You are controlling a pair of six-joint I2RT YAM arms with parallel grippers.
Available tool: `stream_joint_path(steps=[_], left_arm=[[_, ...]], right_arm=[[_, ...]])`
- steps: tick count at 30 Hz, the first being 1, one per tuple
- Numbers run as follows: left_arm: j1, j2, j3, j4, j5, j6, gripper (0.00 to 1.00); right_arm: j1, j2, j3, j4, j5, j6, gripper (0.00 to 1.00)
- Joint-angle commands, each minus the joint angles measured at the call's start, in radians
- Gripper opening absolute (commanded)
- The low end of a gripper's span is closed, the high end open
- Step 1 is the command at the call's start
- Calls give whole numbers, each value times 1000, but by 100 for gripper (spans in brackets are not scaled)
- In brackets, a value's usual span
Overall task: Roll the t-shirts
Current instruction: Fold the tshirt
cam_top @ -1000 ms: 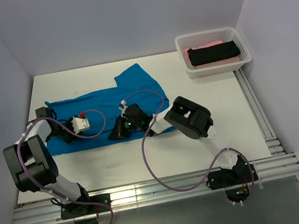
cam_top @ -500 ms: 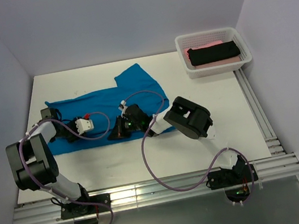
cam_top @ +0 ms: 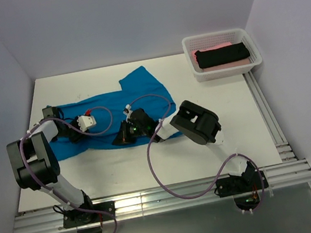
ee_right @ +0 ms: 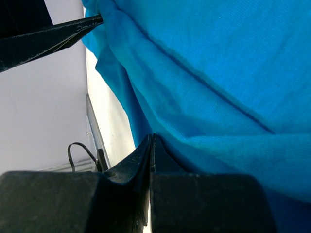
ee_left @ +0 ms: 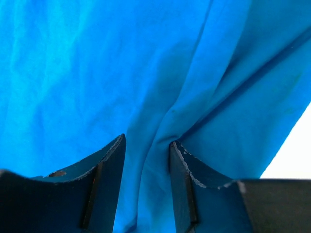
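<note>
The turquoise t-shirt point(cam_top: 138, 86) lies spread across the table's far left and middle. My left gripper point(cam_top: 74, 133) is low over its left part. In the left wrist view point(ee_left: 146, 141) its jaws stand apart, with a raised fold of the shirt point(ee_left: 97, 58) between them. My right gripper point(cam_top: 120, 139) is at the shirt's near edge. In the right wrist view point(ee_right: 152, 136) it is shut on the edge of the cloth point(ee_right: 218, 58). A rolled black t-shirt point(cam_top: 223, 55) lies on a pink one point(cam_top: 215, 47) in the basket.
The white mesh basket point(cam_top: 188, 45) stands at the far right corner of the white table point(cam_top: 231, 104). Metal rails point(cam_top: 269, 115) run along the right edge and the near edge. Purple cables loop off both arms over the shirt.
My left gripper has moved a little away from me and to the right over the shirt's left part. The right gripper has stayed where it was, still shut on the near edge.
</note>
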Motion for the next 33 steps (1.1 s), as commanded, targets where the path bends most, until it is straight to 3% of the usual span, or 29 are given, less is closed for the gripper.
stream_joint_path(steps=[1, 6, 12, 15, 20, 27, 33], left_arm=[[-5, 12, 19, -49, -26, 48, 46], [-5, -12, -1, -141, -78, 121, 45], [7, -78, -96, -88, -150, 161, 44], [30, -98, -84, -173, -124, 196, 45], [110, -150, -75, -226, -86, 250, 53], [193, -162, 59, -457, 58, 270, 66], [207, -277, -65, -369, 55, 233, 68]], right_arm=[[1, 19, -8, -64, 8, -32, 0], [6, 0, -11, -128, 23, -65, 0], [14, -15, -28, -180, 43, -102, 0], [12, -24, -32, -213, 44, -116, 0], [14, -50, -48, -234, 57, -139, 0], [20, -35, 61, -254, 58, -118, 0], [30, 8, 139, -233, 66, -67, 0]])
